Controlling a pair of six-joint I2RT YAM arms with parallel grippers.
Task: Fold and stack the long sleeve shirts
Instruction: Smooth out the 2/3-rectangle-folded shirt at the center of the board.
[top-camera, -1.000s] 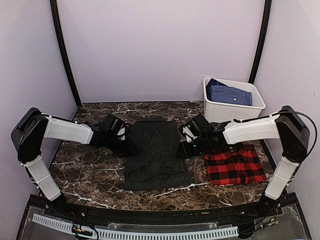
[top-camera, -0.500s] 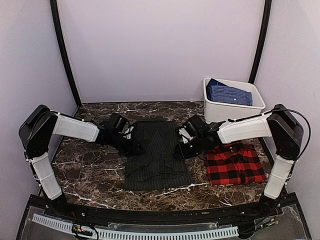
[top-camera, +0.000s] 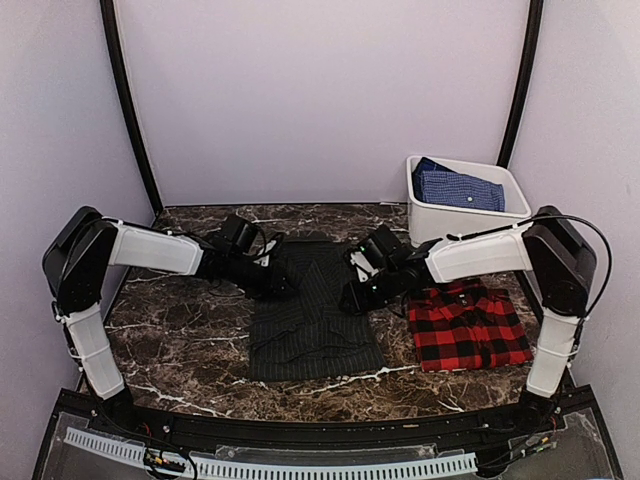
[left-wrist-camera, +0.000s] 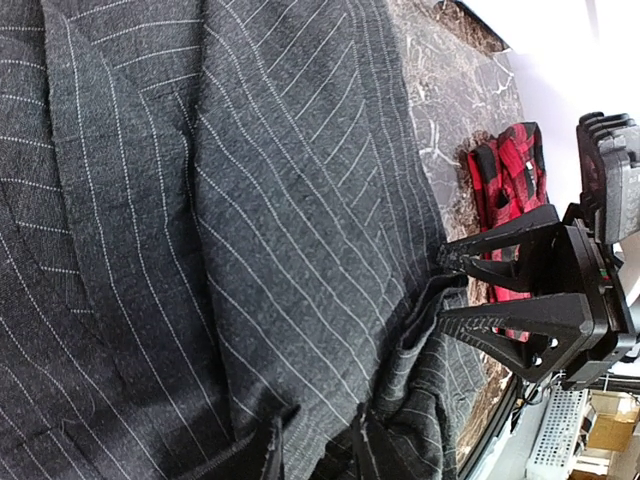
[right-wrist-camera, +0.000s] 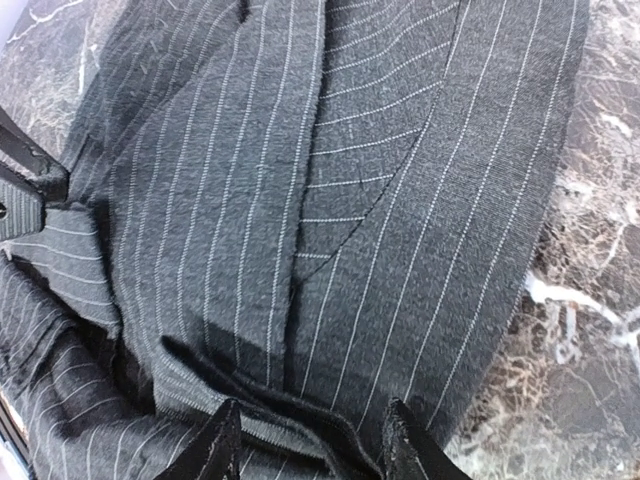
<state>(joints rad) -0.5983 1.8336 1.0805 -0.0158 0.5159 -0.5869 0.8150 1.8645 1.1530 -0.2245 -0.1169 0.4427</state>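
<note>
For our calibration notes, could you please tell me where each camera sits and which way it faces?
Top external: above and behind the robot, looking down at the table; left arm and right arm show, left gripper and right gripper at the pinstripe shirt.
Left wrist: on the left arm, looking down across that shirt; own fingertips at the bottom.
Right wrist: on the right arm, looking down across the shirt; own fingertips at the bottom.
Shared: each wrist view catches the other gripper.
</note>
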